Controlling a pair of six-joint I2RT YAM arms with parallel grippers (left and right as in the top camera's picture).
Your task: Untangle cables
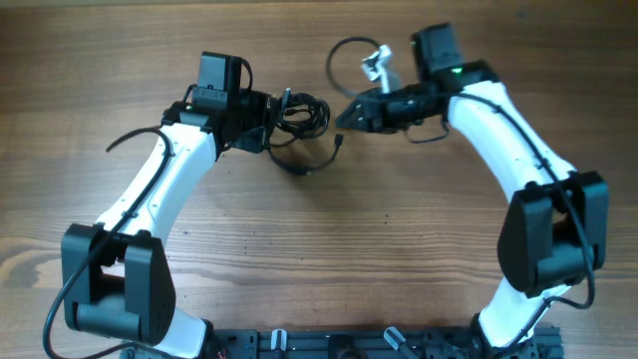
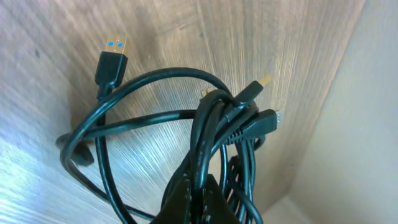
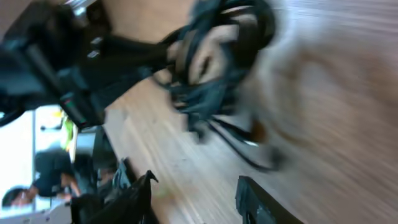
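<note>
While the cables point(image 1: 304, 113) are pinched in the left claw point(image 1: 267, 120), they are extended toward 3 o'clock; the right claw point(image 1: 344, 118) is spread.

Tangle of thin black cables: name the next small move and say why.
Probably bring the right end effector in to close on a loose loop of the tangle of thin black cables. Its jaws stand open and empty beside it, while the left end effector is shut on the tangle.

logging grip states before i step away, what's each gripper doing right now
left gripper: closed on the tangle of black cables.
right gripper: open, holding nothing.
</note>
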